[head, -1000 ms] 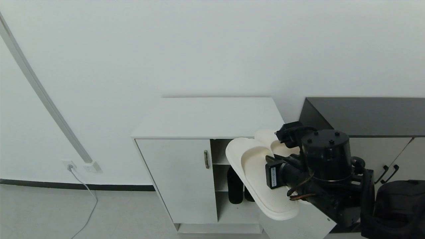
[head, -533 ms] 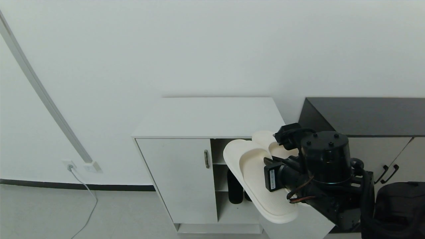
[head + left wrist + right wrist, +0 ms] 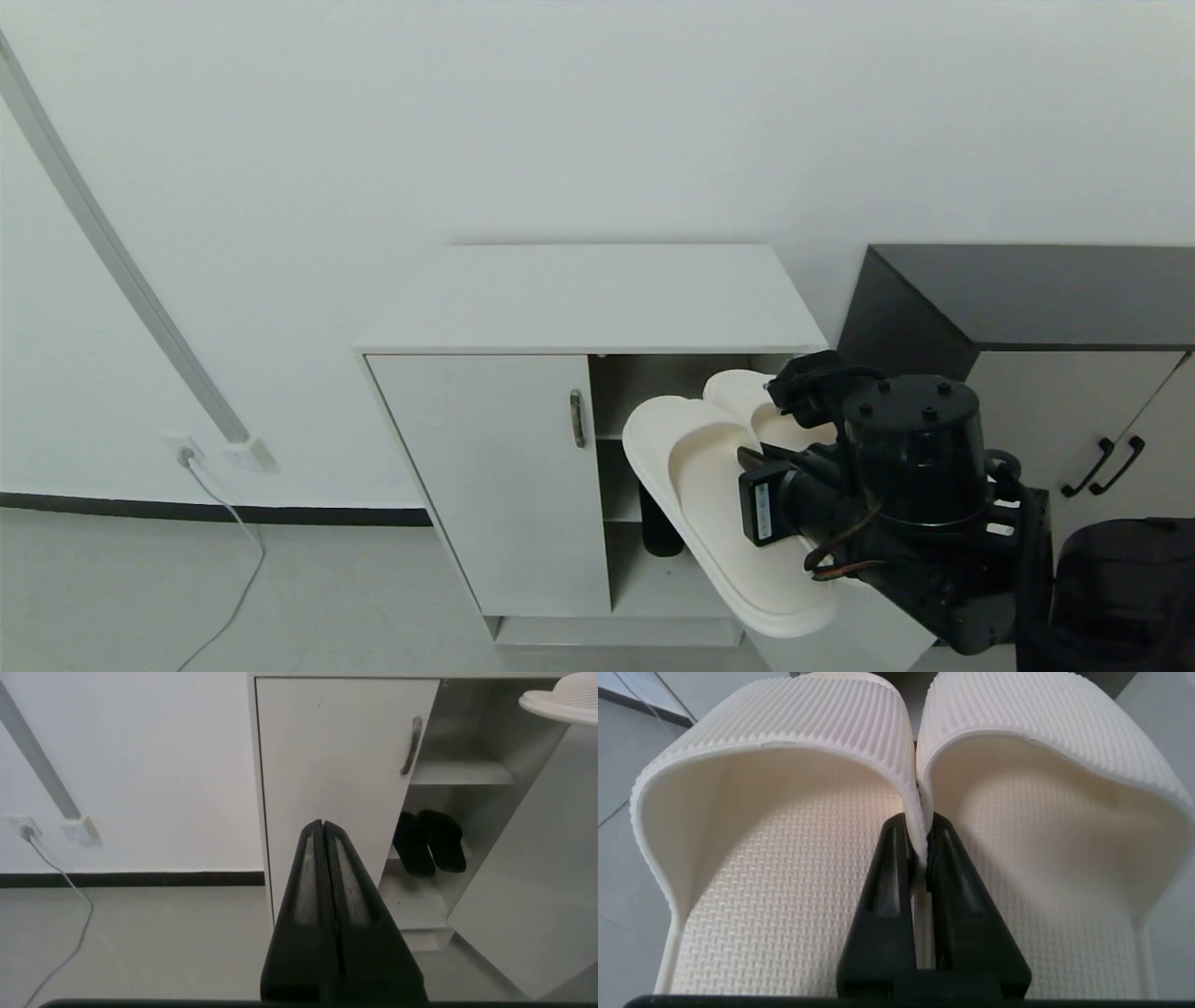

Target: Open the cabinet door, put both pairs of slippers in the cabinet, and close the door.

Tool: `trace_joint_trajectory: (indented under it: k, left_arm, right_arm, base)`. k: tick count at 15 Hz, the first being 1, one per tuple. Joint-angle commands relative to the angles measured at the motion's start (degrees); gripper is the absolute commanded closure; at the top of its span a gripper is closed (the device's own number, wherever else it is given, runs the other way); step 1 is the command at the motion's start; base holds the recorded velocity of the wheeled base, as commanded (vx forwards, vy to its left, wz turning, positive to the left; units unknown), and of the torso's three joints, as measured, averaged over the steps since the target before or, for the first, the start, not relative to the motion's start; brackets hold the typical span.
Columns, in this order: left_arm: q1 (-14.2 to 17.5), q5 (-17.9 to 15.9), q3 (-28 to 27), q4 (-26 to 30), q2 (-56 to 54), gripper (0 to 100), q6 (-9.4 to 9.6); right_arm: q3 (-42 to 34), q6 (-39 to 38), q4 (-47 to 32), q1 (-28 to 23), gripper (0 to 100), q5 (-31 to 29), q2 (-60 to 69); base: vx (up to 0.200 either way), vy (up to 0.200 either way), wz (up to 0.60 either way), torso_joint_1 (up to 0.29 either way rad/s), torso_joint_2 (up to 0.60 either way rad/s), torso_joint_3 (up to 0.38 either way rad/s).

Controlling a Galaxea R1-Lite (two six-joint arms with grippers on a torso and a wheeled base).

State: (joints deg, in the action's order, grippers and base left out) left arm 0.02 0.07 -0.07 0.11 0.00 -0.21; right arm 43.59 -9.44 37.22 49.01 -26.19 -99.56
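Right tool [image 3: 920, 838], mine: clamped on white slippers [image 3: 775, 868], at 4 o'clock of cabinet [image 3: 588, 299]; black slippers [image 3: 428, 842]: its middle compartment; left tool [image 3: 323, 854]: together, empty.

- White slippers [image 3: 775, 887]: soft, foam-like material, matt. The straps are finely ribbed outside and the footbeds are stamped with a small woven pattern.
- Right gripper [image 3: 920, 838]: black, hard plastic by the look, smooth with a faint sheen.
- Left gripper [image 3: 323, 831]: smooth black plastic shell. The grey pads [image 3: 305, 887] look finely rough.
- Cabinet [image 3: 485, 485]: white board, smooth and matt.
- Handle [image 3: 576, 418]: metal by the look, with a dull gleam.
- Black slippers [image 3: 428, 842]: matt; the material cannot be told.
- Floor [image 3: 112, 597]: grey, smooth, slightly glossy.
- Wall [image 3: 560, 121]: white, matt, even.
- Sideboard [image 3: 1027, 289]: dark matt top, pale smooth fronts.
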Motion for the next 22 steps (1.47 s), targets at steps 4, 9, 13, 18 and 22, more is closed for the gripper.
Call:
trace_joint_trajectory:
  k: [4,9,13,18,22]
  left_arm:
    - [0.06,0.01,-0.01,-0.02,0.0,100,-0.06]
    - [0.06,0.01,-0.01,-0.02,0.0,100,-0.06]
    - [0.06,0.01,-0.01,-0.02,0.0,100,-0.06]
    - [0.06,0.01,-0.01,-0.02,0.0,100,-0.06]
    - [0.06,0.01,-0.01,-0.02,0.0,100,-0.06]
  right_arm:
    - [-0.09,0.03,0.05,0.39,100,-0.09,0.07]
    - [-0.79,0.65,1.63,0.65,100,-0.09,0.07]
    - [-1.14,1.17,1.81,0.65,100,-0.09,-0.11]
    - [-1.23,1.17,1.81,0.65,100,-0.09,-0.2]
    - [-1.41,1.26,1.81,0.65,100,-0.09,-0.2]
  base:
    - [0.0,0.0,0.0,-0.228,0.55,0.316]
    - [0.0,0.0,0.0,-0.199,0.52,0.315]
    - [0.0,0.0,0.0,-0.177,0.5,0.317]
    - [0.0,0.0,0.0,-0.143,0.47,0.325]
    - [0.0,0.0,0.0,-0.105,0.46,0.349]
